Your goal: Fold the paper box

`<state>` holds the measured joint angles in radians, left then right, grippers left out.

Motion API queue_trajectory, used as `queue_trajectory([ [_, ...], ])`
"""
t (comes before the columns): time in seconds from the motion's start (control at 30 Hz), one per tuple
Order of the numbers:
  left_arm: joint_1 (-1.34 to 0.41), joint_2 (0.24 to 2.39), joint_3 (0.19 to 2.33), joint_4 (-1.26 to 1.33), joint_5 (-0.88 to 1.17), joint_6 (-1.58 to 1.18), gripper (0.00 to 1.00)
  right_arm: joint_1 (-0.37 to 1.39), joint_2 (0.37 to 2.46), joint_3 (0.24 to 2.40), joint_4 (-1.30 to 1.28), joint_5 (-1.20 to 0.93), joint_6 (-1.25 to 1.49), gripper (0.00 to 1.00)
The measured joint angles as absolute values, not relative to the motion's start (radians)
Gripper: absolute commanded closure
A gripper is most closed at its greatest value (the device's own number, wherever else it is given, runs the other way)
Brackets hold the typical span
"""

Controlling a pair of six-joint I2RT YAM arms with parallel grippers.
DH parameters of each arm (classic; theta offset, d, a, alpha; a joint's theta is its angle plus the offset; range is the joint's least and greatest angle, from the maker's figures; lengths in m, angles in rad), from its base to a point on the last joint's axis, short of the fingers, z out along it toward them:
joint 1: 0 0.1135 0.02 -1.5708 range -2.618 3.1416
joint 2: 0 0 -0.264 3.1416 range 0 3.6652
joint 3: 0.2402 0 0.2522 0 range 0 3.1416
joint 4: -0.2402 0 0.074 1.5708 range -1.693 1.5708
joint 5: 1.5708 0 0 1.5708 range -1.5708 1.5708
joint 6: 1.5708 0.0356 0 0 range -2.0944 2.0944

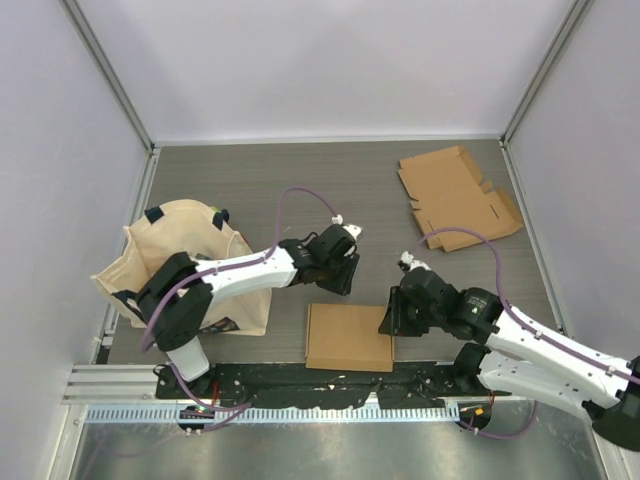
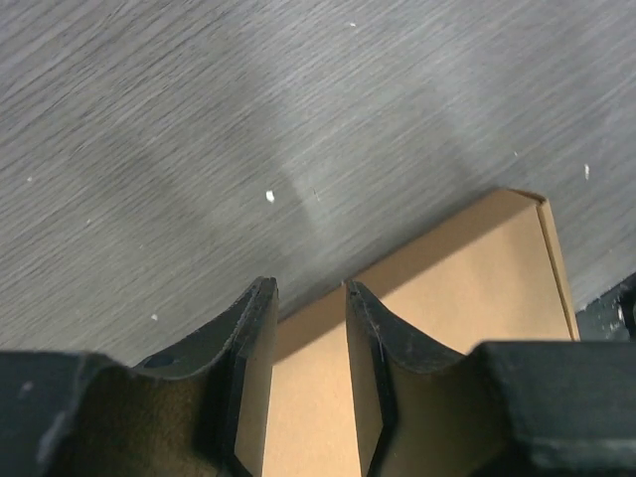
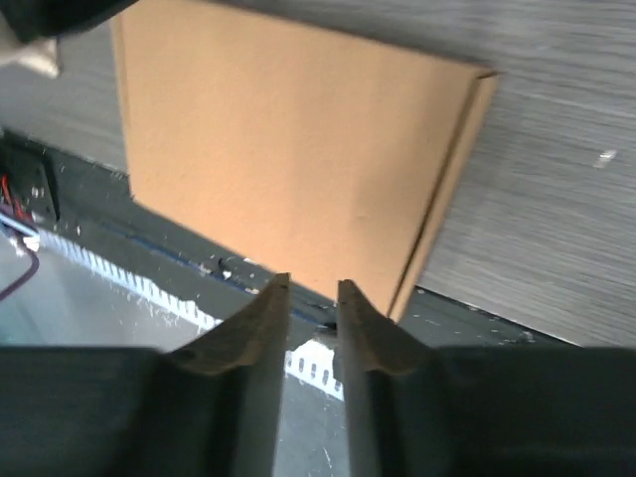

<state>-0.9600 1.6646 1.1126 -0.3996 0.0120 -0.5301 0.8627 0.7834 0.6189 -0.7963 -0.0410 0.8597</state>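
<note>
A grey wood-grain bench [image 1: 300, 190] sits between white walls. A cream tote bag [image 1: 190, 265] slumps at 9 o'clock, and a flat, unfolded cardboard sheet [image 1: 455, 190] lies at 1 o'clock. The paper box [image 1: 348, 337], at 6 o'clock near the front edge, is a closed, flat brown square with crisp edges. The left fingers [image 2: 246, 343] hover at its 12 o'clock edge, slightly parted and pinching nothing. The right fingers [image 3: 256, 323], at its 3 o'clock side, are likewise narrowly parted and empty.
</note>
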Motion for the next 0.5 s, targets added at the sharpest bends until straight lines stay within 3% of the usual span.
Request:
queue_trajectory([
  [0.1,-0.957,1.733,1.143,-0.385,0.008,-0.547,0.56,1.040,0.778,0.630,-0.776,-0.023,0.886,0.93],
  [0.23,-0.943,1.738,1.142,-0.377,0.002,-0.563,0.51,1.312,0.830,0.614,-0.680,0.028,0.935,0.99],
  [0.37,-0.884,1.738,1.142,-0.361,0.047,-0.583,0.50,1.527,1.102,0.663,-0.593,0.142,0.944,0.99],
  [0.5,-0.799,1.738,1.142,-0.340,0.096,-0.598,0.52,1.582,1.315,0.702,-0.532,0.259,0.937,0.99],
])
